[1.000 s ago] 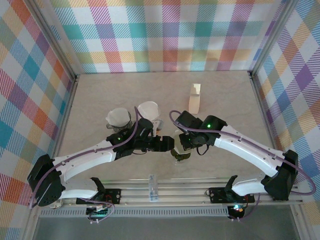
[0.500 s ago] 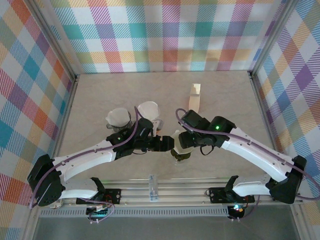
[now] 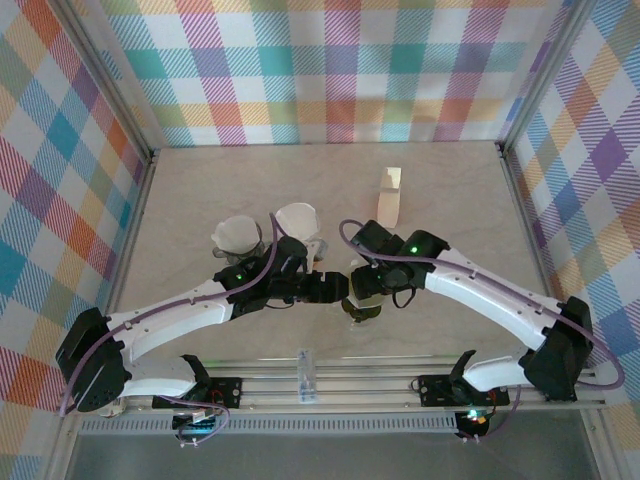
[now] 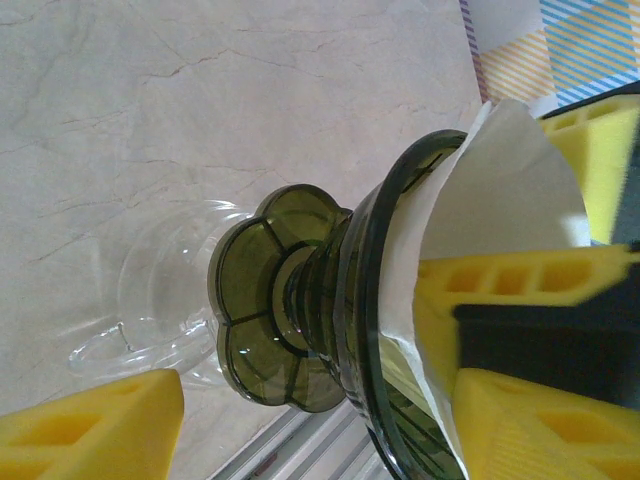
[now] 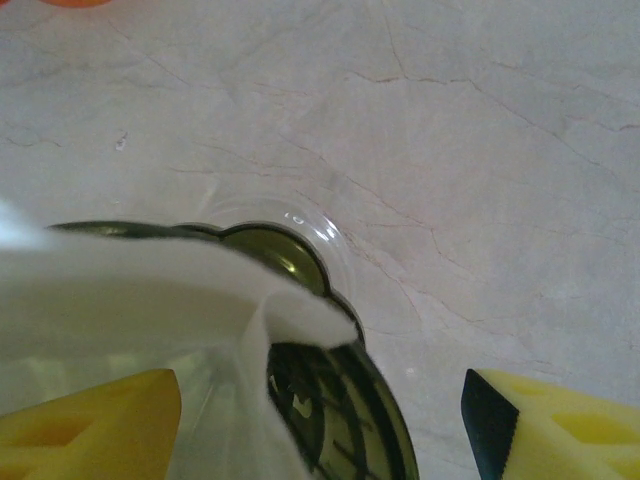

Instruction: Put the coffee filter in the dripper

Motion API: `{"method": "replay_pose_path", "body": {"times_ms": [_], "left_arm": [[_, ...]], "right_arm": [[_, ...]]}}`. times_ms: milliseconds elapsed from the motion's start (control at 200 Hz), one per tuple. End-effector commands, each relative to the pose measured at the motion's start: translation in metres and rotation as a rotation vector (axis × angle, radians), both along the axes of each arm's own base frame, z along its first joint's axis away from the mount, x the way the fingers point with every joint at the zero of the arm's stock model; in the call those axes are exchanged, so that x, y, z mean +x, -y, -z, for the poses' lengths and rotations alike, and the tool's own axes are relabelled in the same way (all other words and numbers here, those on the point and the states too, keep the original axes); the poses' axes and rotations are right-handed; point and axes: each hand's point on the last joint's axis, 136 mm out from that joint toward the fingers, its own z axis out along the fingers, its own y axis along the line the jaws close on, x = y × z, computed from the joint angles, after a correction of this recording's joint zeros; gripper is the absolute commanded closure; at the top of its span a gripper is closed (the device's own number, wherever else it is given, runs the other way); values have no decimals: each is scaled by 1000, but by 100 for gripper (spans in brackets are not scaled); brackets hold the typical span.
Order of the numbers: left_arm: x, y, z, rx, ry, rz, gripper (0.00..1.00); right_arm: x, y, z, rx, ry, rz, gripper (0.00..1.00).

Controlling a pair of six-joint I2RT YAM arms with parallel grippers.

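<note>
On a pale marble table (image 3: 460, 190), two arms reach in from the near edge and meet at its middle. Between them stands a dark green dripper (image 4: 290, 300) on a clear glass base (image 4: 150, 290). The white paper filter (image 4: 500, 190) sits inside the dripper's cone, its upper edge rising above the rim. The left gripper (image 4: 320, 400) has its yellow fingers (image 4: 90, 430) spread wide on either side of the dripper, one by the base and one past the rim; whether they press on it cannot be told. The right gripper (image 5: 320, 395) hangs just above the rim, jaws wide apart, grasping nothing, with the filter lying between them. Behind the left arm stand two pale cups (image 3: 238, 235) side by side. Farther back, towards the right, a beige stand (image 3: 388, 200) stands alone.
</note>
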Motion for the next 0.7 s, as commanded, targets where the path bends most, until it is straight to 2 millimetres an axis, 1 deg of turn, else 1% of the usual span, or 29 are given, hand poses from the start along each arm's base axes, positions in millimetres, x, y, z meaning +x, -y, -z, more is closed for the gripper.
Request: {"method": "replay_pose_path", "body": {"times_ms": [0,200,445,585,695], "left_arm": [[-3,6,-8,-18,10,22,28],[-3,6,-7,-18,5,19,29],[-1,4,-12,-34,15,-3,28],[2,4,-21,-60,39,-21,21],[5,7,-22,-58,41,-19,20]], "right_arm": [[-1,-4,7,12,-15,-16,24],[-1,-3,23,7,-31,-1,24],[0,-2,39,-13,-46,8,24],[-1,-1,44,-19,-51,14,24],[-2,0,48,-23,-56,18,24]]}}
